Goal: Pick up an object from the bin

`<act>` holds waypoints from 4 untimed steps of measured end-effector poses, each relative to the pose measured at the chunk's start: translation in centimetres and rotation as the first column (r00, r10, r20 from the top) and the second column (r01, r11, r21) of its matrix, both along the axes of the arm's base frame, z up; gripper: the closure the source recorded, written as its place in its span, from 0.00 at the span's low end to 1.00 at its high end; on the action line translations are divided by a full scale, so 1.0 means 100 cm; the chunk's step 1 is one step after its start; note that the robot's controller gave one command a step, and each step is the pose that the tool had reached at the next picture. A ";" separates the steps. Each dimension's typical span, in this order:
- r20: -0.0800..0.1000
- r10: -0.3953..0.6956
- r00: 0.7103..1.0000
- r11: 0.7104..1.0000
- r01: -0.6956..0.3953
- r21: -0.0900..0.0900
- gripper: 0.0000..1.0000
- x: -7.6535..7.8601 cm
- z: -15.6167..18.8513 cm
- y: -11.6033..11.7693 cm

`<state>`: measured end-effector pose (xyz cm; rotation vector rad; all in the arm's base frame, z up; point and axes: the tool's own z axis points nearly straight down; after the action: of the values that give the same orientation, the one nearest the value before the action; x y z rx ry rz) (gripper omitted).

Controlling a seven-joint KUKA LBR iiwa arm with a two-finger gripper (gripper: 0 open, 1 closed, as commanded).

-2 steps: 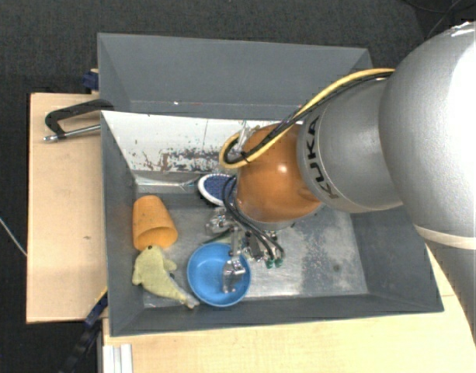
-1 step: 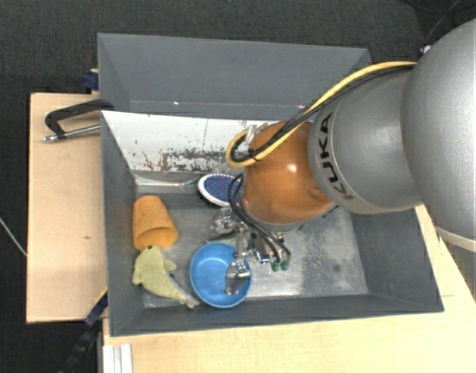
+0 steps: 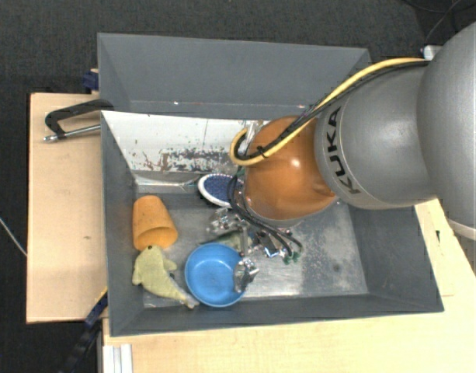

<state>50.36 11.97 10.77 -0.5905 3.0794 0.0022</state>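
Whether the gripper [image 3: 247, 269] is wide or narrow cannot be told; the blue bowl [image 3: 209, 277] just beside it could be nudged away.

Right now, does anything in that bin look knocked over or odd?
The orange cup lies tipped on its side at the left of the bin, and a limp yellow-green soft toy sprawls beside the blue bowl. Nothing looks spilled or broken.
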 end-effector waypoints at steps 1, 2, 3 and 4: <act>-0.001 0.253 0.968 0.968 -0.253 0.000 0.00 0.007 -0.035 0.009; -0.001 0.251 0.968 0.968 -0.251 0.000 0.00 0.008 -0.034 0.011; 0.032 0.249 0.968 0.969 -0.249 0.001 1.00 0.017 -0.028 0.012; 0.009 0.248 0.969 0.969 -0.248 -0.001 1.00 0.020 0.059 0.014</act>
<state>52.35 13.39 16.72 -0.9678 2.9730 0.0009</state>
